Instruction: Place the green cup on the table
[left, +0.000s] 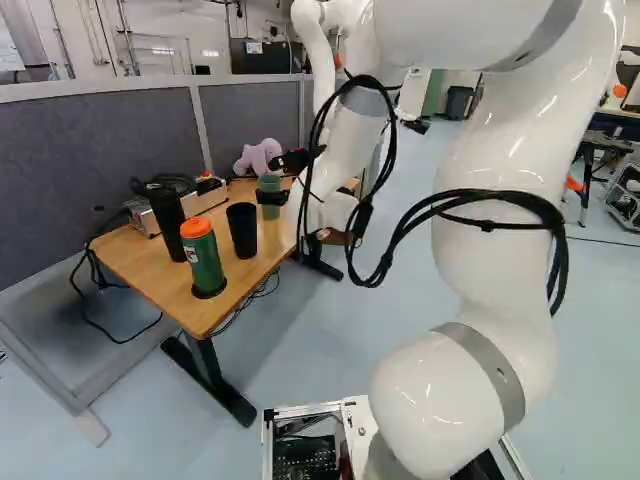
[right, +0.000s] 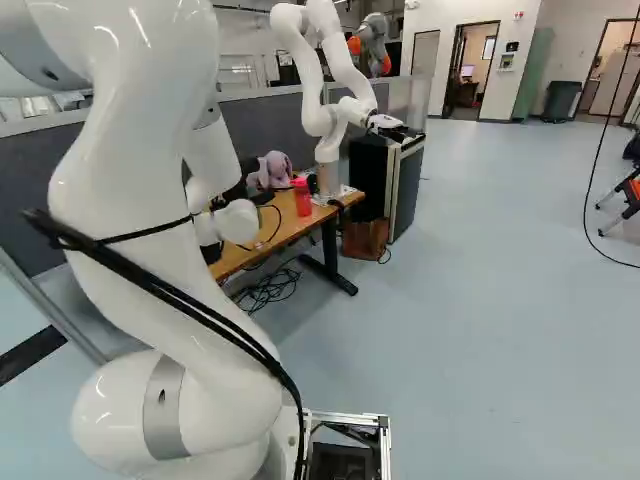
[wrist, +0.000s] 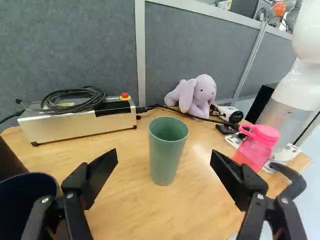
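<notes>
Left of the middle of the left base view, you have the green cup (left: 270, 184) upright near the far end of the worktop (left: 140, 262). It seems to rest there already, so the placing looks all but done. Your hand (wrist: 164, 156) is spread wide, with the cup between and a little ahead of its fingertips, clear air on both sides.

Expect the cup to be light and fairly stiff, probably plastic, with a smooth wall that could slip a bit. It tapers toward the base; if you need to regrip, take it round the middle, below the rim, and squeeze gently. Otherwise back straight out, since a brush from one finger could tip it.

The wrist view gives you the cup's open mouth and those gaps, with the plush toy (wrist: 195, 95) behind it. Only the left base view shows you the green bottle (left: 204, 262) with its orange lid. In the right base view the arm (right: 170, 230) hides the cup, but you can see the pink bottle (right: 303, 200).
</notes>
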